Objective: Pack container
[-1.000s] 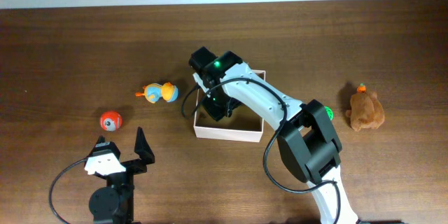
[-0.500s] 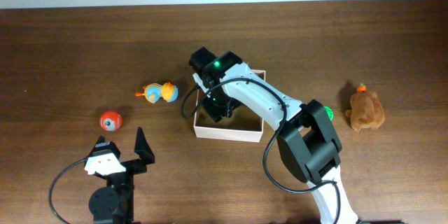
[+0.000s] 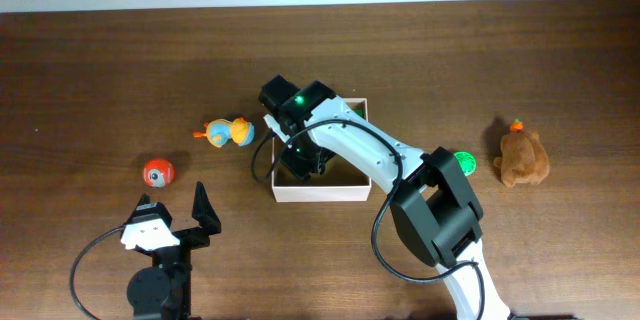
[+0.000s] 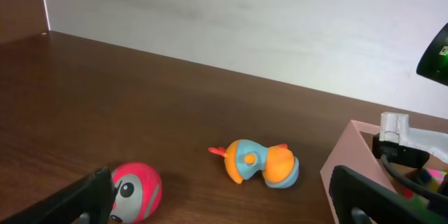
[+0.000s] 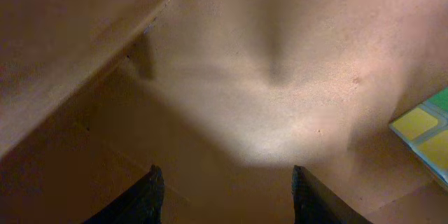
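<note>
Container (image 3: 320, 192) sits mid-counter (image 3: 100, 60). Right pincer (image 5: 227, 199) is down inside it, jaws partly apart with nothing between, likely a drop-off. Left pincer (image 4: 224, 203) is parked wide, empty. Plush (image 3: 522, 157), duck (image 3: 228, 133) and red ball (image 3: 158, 172) lie outside, unpacked.

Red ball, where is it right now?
Overhead, the red ball sits on the left of the table, just ahead of the left arm's fingers, with the orange-and-blue duck toy nearest.

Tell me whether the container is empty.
Not empty: the right wrist view shows a yellow-and-green item lying inside the container, on its cardboard floor.
</note>
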`<act>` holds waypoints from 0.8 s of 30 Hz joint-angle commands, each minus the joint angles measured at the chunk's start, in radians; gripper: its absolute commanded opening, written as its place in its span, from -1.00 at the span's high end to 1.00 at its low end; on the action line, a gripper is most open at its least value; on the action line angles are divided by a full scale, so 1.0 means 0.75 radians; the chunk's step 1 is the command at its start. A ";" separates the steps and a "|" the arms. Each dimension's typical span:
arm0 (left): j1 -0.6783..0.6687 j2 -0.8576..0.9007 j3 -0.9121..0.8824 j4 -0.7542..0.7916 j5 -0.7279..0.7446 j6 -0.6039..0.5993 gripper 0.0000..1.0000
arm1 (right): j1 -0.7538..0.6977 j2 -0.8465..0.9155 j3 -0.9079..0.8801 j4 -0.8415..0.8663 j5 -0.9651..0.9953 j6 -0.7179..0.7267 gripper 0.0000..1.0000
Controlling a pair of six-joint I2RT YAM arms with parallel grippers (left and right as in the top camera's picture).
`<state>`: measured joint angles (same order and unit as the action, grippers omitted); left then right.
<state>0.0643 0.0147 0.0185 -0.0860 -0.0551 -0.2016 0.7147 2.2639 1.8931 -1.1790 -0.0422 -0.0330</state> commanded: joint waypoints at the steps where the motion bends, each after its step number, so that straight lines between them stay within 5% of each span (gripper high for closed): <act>1: 0.006 -0.013 -0.007 -0.002 0.019 0.018 -0.99 | 0.015 0.018 -0.004 -0.004 0.007 -0.031 -0.06; 16: 0.006 -0.013 -0.007 -0.001 0.019 0.018 -0.99 | -0.127 0.017 0.244 -0.106 0.047 -0.048 -0.16; 19: 0.006 -0.013 -0.007 -0.002 0.019 0.018 -0.99 | -0.127 0.017 0.390 -0.194 0.069 -0.056 -0.37; 24: 0.006 -0.013 -0.007 -0.001 0.019 0.018 -0.99 | -0.131 0.014 0.696 -0.392 0.074 -0.047 -0.99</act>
<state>0.0643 0.0147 0.0185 -0.0860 -0.0551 -0.2016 0.6144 2.2677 2.2940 -1.4303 0.0025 -0.0704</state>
